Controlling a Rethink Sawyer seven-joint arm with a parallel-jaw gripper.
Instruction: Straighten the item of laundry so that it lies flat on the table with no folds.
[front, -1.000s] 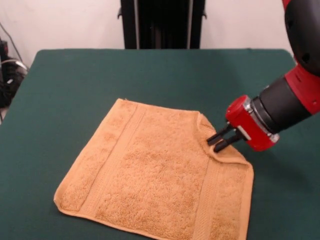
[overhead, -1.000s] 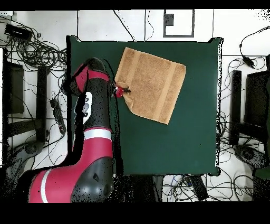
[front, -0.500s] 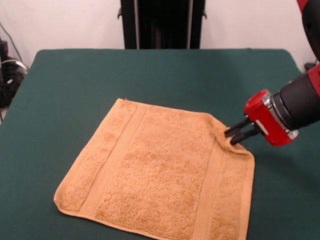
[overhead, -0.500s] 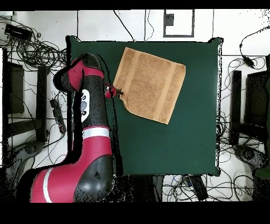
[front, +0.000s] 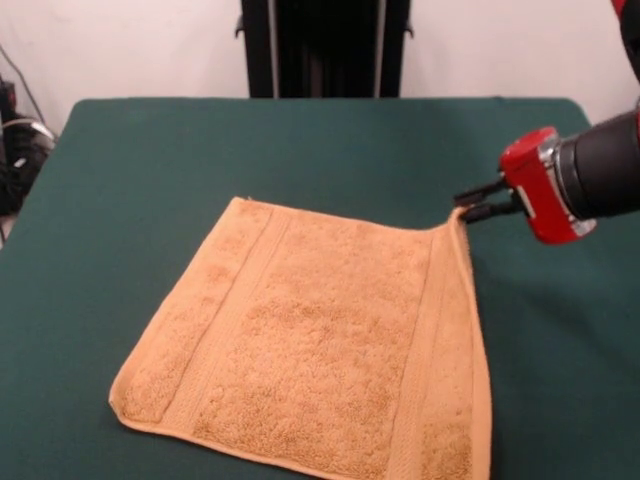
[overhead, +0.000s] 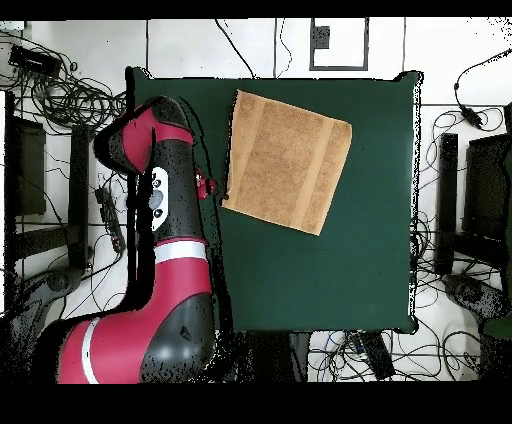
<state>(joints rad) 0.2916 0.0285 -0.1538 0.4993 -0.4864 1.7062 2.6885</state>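
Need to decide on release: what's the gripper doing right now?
Gripper: shut on the towel, pinching its far corner, lifted slightly.

arm (overhead: 165, 250): glossy red shell, black joint sections, white-grey band across lower body | white marks on black mid-link, overhead frame left | wrist: black cylinder, red cap, silver ring, front frame right edge | gripper (front: 478, 203): thin black fingers

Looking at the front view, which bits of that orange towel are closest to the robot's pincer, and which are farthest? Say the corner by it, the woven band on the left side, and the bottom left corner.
Measured from the pincer:
1. The towel's upper right corner, right at the pincer tips.
2. The left woven band, along the towel's left side.
3. The bottom left corner, at the opposite end, toward the table's near left.
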